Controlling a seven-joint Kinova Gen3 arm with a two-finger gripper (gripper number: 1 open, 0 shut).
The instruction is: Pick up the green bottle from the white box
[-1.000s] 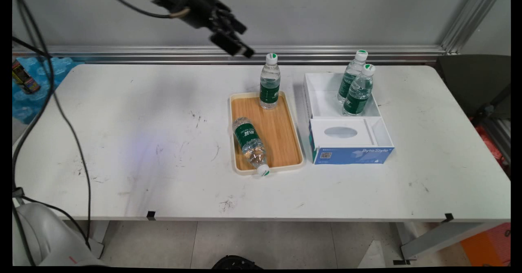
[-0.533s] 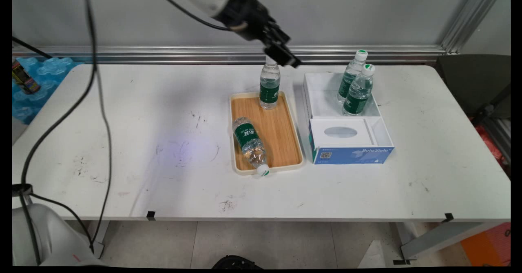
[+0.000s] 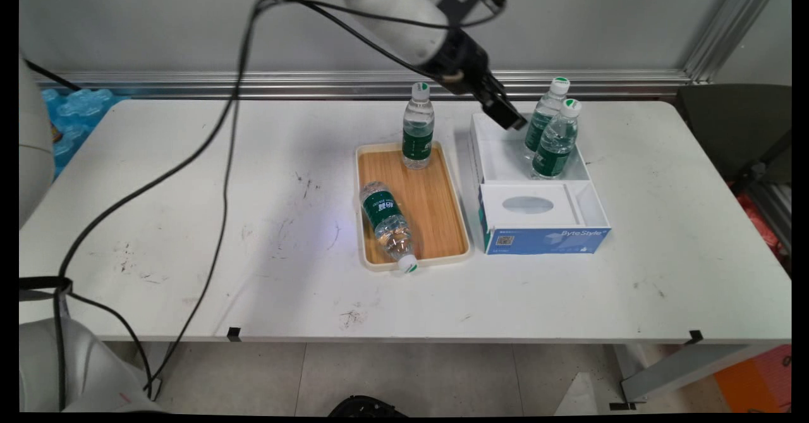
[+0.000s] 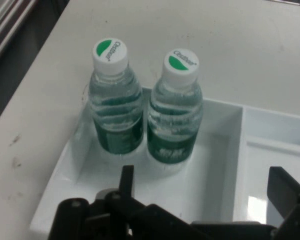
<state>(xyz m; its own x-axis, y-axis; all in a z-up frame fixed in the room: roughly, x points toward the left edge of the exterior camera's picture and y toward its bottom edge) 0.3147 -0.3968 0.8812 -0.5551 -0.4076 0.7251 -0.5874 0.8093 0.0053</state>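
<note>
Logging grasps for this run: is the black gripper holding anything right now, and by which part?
Nothing is held. The black two-finger gripper is open and empty above the white box, short of its two clear green-labelled water bottles.

Gripper (image 3: 513, 121): hung in the upper middle of the frame, over the back part of the white box (image 3: 499, 157), just left of two bottles.
Two upright bottles (image 3: 554, 138): stood side by side inside the box, at its right.
Tray (image 3: 442, 220): wooden, left of the box, in the centre.
Standing bottle (image 3: 418, 127): on the upper end of the tray.
Lying bottle (image 3: 387, 222): on the tray's left side, its cap over the lower rim.
Table (image 3: 189, 220): white, with dark scuffs.
</note>
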